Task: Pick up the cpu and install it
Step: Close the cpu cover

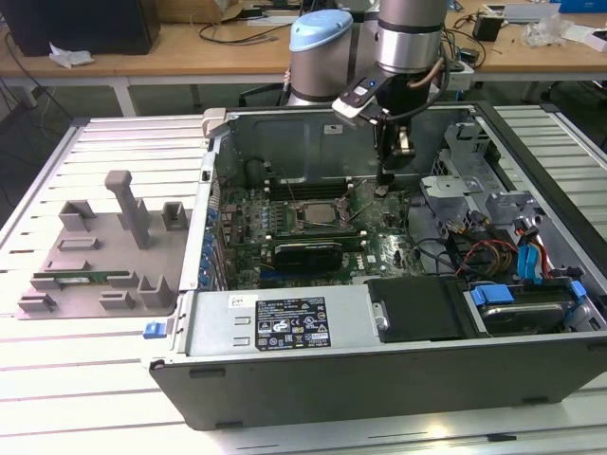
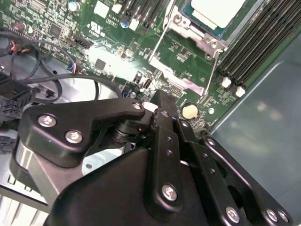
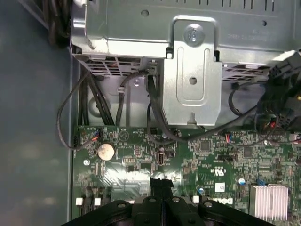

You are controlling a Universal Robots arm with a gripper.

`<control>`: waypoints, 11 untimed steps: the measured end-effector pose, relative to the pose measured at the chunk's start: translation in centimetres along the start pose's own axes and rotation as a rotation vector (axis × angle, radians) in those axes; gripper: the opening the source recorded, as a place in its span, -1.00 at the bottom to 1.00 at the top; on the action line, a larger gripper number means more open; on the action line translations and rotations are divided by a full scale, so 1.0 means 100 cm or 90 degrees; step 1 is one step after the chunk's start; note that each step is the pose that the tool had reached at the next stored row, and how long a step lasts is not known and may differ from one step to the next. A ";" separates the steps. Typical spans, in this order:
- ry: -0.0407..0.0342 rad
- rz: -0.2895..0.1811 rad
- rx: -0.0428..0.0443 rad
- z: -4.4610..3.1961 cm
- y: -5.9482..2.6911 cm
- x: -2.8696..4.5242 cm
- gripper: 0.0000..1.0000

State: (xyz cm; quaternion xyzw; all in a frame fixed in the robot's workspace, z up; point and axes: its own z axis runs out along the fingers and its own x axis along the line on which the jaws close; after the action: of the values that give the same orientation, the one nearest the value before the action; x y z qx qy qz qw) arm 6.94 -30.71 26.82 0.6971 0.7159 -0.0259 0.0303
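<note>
Black two-fingered pincer (image 1: 383,182) closed beside the small, square, silvery-topped cpu (image 1: 318,210) in its socket.
The large grey metal computer case (image 1: 398,379) lay open on a pale slatted table (image 1: 114,379), with its green circuit board (image 1: 384,248) facing up. The pincer hung low over that board near a round silver coin battery (image 3: 106,150), its fingers (image 3: 161,182) pressed together with nothing seen between them. The cpu (image 2: 217,10) sat in the metal-framed socket (image 2: 197,37), near the pincer but apart from it, toward the exterior view's left.
</note>
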 end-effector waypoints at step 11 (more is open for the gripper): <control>0.0287 0.000 0.0001 0.0113 0.0012 0.0009 -0.79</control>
State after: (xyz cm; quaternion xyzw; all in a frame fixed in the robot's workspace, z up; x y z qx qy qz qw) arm 7.06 -30.71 25.69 0.6974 0.7164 -0.0103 0.0141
